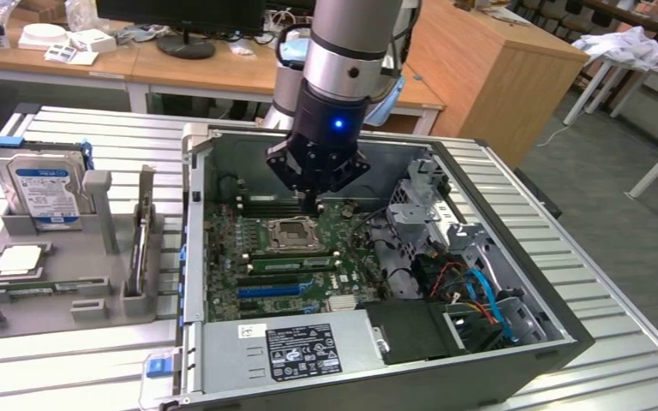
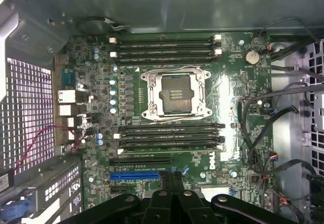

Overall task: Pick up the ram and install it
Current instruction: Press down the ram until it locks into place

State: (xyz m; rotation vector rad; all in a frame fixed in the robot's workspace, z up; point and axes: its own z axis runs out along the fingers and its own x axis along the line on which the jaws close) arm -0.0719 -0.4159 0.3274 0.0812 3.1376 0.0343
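We see the gripper (image 1: 311, 202) squeezed shut with nothing in it, hanging low over the motherboard (image 1: 295, 257) inside the open computer case (image 1: 512, 342). The case lies on a grey ribbed table (image 1: 603, 282) with wooden desks (image 1: 100, 64) behind. The ram (image 1: 289, 262) sits in a slot just past the square chip socket (image 1: 291, 230), a little away from the gripper.

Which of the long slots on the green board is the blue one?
The blue slot lies below the processor socket, beside a long black slot. All the other long slots are black; it alone is bright blue.
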